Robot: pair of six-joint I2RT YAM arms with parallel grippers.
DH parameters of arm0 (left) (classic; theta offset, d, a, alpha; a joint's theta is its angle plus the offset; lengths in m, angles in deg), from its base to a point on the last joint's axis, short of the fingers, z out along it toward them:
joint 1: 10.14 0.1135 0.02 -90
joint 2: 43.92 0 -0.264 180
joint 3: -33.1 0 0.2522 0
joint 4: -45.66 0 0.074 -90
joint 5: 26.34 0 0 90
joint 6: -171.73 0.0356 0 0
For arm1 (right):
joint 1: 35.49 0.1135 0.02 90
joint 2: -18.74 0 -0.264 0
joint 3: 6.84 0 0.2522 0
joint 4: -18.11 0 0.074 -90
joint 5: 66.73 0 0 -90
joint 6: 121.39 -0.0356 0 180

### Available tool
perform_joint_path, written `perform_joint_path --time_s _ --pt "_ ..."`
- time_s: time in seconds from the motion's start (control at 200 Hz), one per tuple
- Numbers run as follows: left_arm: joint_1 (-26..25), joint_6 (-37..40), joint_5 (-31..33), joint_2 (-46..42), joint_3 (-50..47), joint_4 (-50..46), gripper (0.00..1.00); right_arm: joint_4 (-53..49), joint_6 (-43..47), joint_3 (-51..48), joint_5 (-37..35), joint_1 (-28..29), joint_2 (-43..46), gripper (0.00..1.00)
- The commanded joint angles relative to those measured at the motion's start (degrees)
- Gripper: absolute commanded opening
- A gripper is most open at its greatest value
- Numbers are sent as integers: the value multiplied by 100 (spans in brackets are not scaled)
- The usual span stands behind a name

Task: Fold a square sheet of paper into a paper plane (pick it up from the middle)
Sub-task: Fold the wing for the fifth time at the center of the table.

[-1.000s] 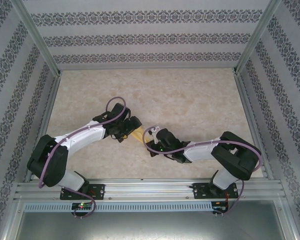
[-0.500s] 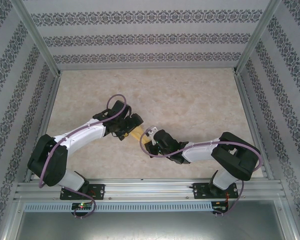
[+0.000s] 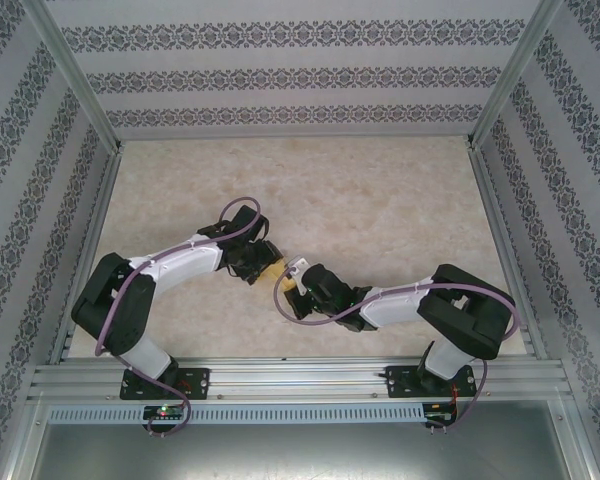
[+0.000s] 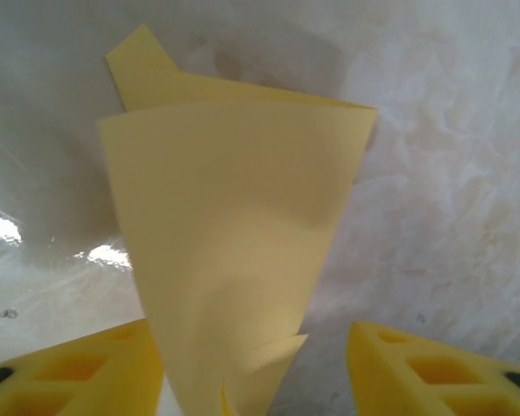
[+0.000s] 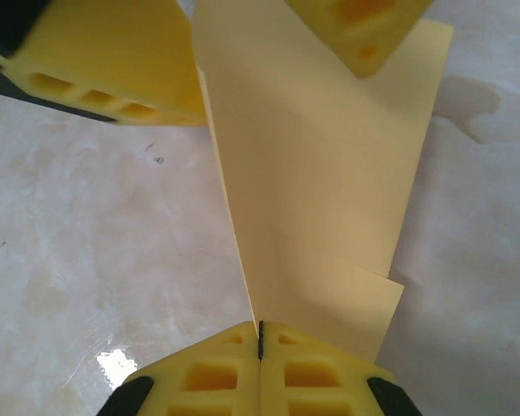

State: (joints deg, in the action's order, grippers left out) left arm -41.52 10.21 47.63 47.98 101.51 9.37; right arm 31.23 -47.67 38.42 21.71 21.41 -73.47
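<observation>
**Both grippers closing in on the folded sheet**

Since a second ago both arms have drawn closer together, and the left gripper (image 4: 251,336) has narrowed its jaws. Nearest the arm bases, the right gripper (image 5: 260,340) is pinched tight on the sheet of paper (image 4: 234,225), its pads pressed together with the sheet's near edge caught between them. The yellow sheet is folded into a tapering shape and stands up off the table (image 3: 380,190) between the two grippers. At the sheet's far end, the left jaws straddle it half-wide. One pad is just beside the sheet and the other stands apart from it.
</observation>
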Motion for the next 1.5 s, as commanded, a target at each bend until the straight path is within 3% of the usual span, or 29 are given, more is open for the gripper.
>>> perform_joint_path --time_s 0.0,0.095,0.165,0.31,0.679,0.954,1.494 --pt "52 -218 -51 19 4 35 48 334 315 84 -244 83 -96 4" --pt "68 -172 16 -5 35 -85 33 373 432 54 -243 92 -49 7" --pt "74 -153 45 -17 58 -159 16 401 616 -12 -257 100 29 12" --pt "119 -95 40 -14 90 -261 9 459 1149 -283 -345 110 267 29" --pt "138 -5 -79 -36 85 -217 7 267 2455 144 -1060 571 -278 32" --pt "140 54 -140 -31 97 -244 7 376 2473 268 -1397 611 -474 26" --pt "140 58 -139 -73 75 -247 7 404 2549 489 -1698 667 -572 30"
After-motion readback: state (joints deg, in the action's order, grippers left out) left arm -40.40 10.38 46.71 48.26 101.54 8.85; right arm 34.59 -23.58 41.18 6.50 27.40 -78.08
